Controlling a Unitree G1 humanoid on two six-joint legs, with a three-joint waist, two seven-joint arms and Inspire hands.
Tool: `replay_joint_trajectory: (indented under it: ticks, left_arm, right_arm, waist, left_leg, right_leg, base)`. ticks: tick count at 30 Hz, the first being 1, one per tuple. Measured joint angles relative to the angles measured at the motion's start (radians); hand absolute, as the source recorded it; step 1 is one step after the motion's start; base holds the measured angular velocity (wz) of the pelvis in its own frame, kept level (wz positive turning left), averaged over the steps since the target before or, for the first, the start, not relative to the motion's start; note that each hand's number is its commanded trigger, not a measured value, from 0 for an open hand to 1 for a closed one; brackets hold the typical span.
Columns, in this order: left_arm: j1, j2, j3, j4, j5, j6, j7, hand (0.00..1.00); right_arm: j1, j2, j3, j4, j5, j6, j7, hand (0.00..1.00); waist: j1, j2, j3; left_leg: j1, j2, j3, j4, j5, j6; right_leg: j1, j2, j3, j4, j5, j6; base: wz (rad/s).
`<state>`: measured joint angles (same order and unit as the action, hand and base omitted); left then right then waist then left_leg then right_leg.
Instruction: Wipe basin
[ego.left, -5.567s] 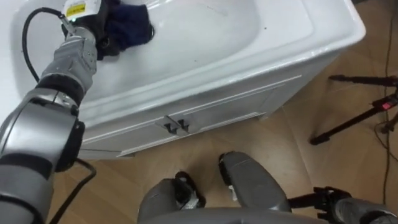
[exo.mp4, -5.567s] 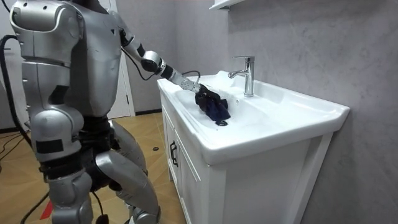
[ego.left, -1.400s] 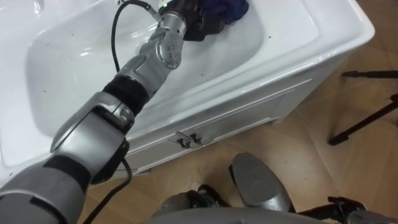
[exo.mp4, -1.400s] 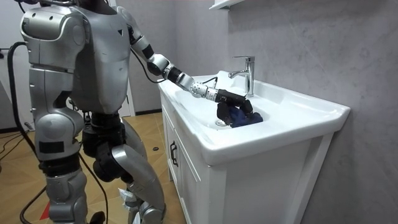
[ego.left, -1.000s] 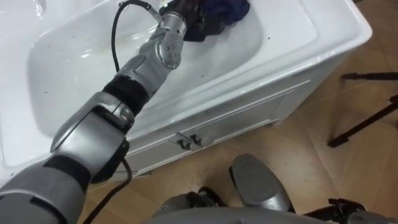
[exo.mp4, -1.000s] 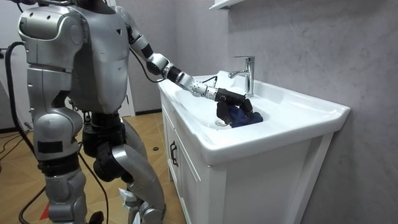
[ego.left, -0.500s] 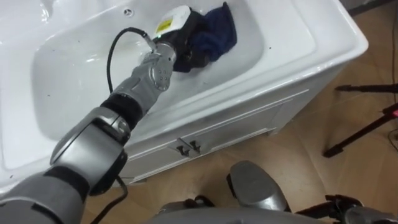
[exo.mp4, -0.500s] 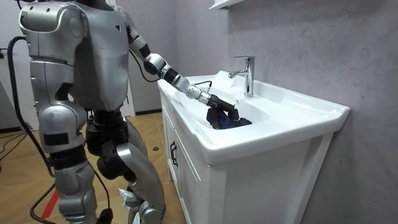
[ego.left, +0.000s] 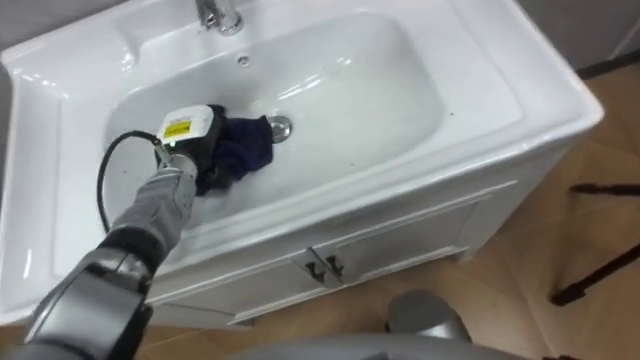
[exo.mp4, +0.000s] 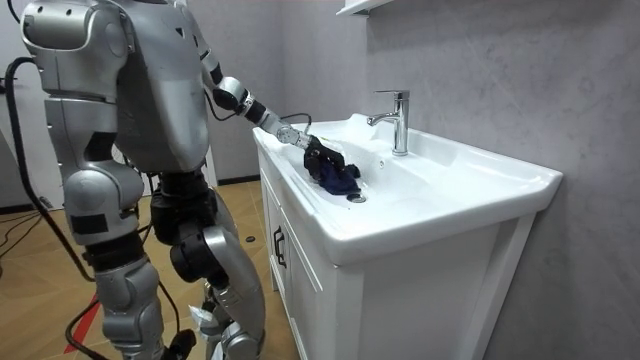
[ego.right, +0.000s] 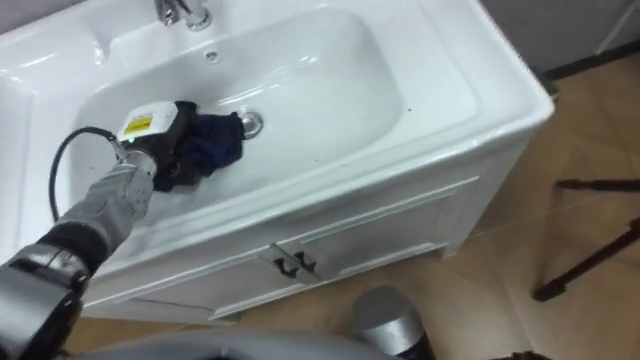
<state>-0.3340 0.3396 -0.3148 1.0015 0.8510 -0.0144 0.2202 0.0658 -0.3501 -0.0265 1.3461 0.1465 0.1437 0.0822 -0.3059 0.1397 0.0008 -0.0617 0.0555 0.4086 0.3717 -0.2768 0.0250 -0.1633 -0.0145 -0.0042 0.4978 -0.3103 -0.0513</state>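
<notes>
Dragged back to the basin's (ego.left: 520, 90) left, left hand (ego.left: 205, 160) apparently clutches the cloth (ego.left: 247, 147).

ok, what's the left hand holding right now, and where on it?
The left hand grips the dark blue cloth by its bunched end away from the drain, inside the basin.

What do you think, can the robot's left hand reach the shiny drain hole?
Probably yes. The left hand, gripping the dark blue cloth, is down in the basin, and the drain sits right at the cloth's edge with nothing between them.
</notes>
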Motion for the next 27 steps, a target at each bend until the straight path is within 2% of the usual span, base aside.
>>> replay_joint_trajectory:
  ticks: [1,5,7,9,13,16,18,21,23,25,26,27]
  left_arm:
    - [0.007,0.001,0.000,0.000,0.019,0.000,0.014,1.00]
    - [0.032,0.001,0.002,-0.006,0.057,0.000,0.042,1.00]
    - [0.076,0.001,0.035,-0.025,0.092,0.000,0.054,1.00]
    - [0.112,0.000,0.062,-0.055,0.102,0.000,0.074,1.00]
    - [0.182,0.000,0.122,-0.124,0.097,-0.001,0.122,1.00]
    - [0.201,-0.003,0.123,-0.144,0.075,-0.001,0.124,1.00]
    - [0.211,-0.004,0.124,-0.166,0.034,-0.001,0.127,1.00]
    - [0.231,-0.004,0.140,-0.222,0.005,-0.001,0.125,1.00]
    - [0.238,-0.006,0.160,-0.261,0.005,-0.001,0.121,1.00]
    - [0.246,-0.014,0.190,-0.325,0.004,-0.001,0.121,1.00]
    - [0.249,-0.016,0.195,-0.345,0.003,-0.001,0.121,1.00]
    - [0.252,-0.016,0.199,-0.379,-0.001,-0.001,0.121,1.00]
  right_arm:
    - [-0.001,-0.001,-0.004,0.000,-0.001,-0.001,0.000,0.00]
    - [-0.012,0.000,-0.065,0.007,-0.031,-0.003,0.010,0.00]
    - [-0.015,-0.001,-0.117,0.011,-0.054,-0.015,0.007,0.00]
    - [-0.007,-0.001,-0.119,0.012,-0.080,-0.013,0.002,0.00]
    - [0.009,0.003,-0.138,-0.011,-0.084,-0.010,-0.030,0.00]
    - [0.004,0.004,-0.144,-0.028,-0.085,-0.013,-0.057,0.00]
    - [-0.006,0.004,-0.136,-0.026,-0.077,-0.022,-0.065,0.00]
    - [-0.016,0.011,-0.113,-0.033,-0.081,-0.037,-0.075,0.00]
    - [-0.012,0.018,-0.110,-0.034,-0.080,-0.043,-0.082,0.00]
    - [0.004,0.034,-0.090,-0.033,-0.075,-0.044,-0.092,0.00]
    - [0.007,0.037,-0.082,-0.032,-0.075,-0.044,-0.092,0.00]
    - [0.011,0.045,-0.067,-0.028,-0.076,-0.044,-0.091,0.00]
  waist:
    - [0.011,0.002,-0.0013]
    - [0.015,0.009,-0.0044]
    - [0.023,0.013,-0.0071]
    - [0.043,0.018,-0.0102]
    - [0.102,0.027,-0.0162]
    - [0.104,0.026,-0.0158]
    - [0.118,0.025,-0.0158]
    - [0.129,0.018,-0.0157]
    - [0.151,0.007,-0.0104]
    - [0.170,-0.013,-0.0102]
    - [0.175,-0.018,-0.0080]
    - [0.177,-0.031,-0.0012]
  left_leg:
    - [0.003,-0.001,-0.003,-0.001,0.001,-0.002]
    - [0.027,-0.002,-0.025,-0.013,0.009,-0.013]
    - [0.056,0.002,-0.037,-0.033,0.015,-0.023]
    - [0.058,0.001,-0.084,-0.035,0.019,-0.030]
    - [0.076,0.001,-0.103,-0.070,0.033,-0.051]
    - [0.099,0.002,-0.145,-0.082,0.040,-0.061]
    - [0.111,0.003,-0.148,-0.085,0.045,-0.062]
    - [0.107,0.003,-0.170,-0.085,0.047,-0.062]
    - [0.105,0.003,-0.178,-0.084,0.047,-0.062]
    - [0.089,0.002,-0.209,-0.081,0.047,-0.062]
    - [0.087,0.002,-0.219,-0.082,0.047,-0.062]
    - [0.086,0.001,-0.228,-0.081,0.047,-0.063]
  right_leg:
    - [0.009,0.000,-0.002,-0.006,-0.001,-0.002]
    - [0.045,0.006,-0.022,-0.044,0.005,-0.010]
    - [0.087,0.018,-0.027,-0.085,0.014,-0.019]
    - [0.097,0.026,-0.027,-0.100,0.019,-0.025]
    - [0.102,0.034,-0.030,-0.105,0.021,-0.039]
    - [0.148,0.036,-0.065,-0.142,0.023,-0.047]
    - [0.163,0.039,-0.066,-0.153,0.024,-0.052]
    - [0.169,0.039,-0.081,-0.154,0.022,-0.056]
    - [0.169,0.040,-0.087,-0.155,0.022,-0.057]
    - [0.170,0.039,-0.110,-0.169,0.024,-0.061]
    - [0.173,0.039,-0.114,-0.174,0.025,-0.062]
    - [0.184,0.037,-0.133,-0.183,0.025,-0.062]
  base:
    - [0.06]
    - [0.12]
    - [-0.04]
    - [-0.08]
    - [-0.06]
    - [0.27]
    - [0.09]
    - [0.13]
    - [0.14]
    - [0.28]
    - [0.37]
    - [0.43]
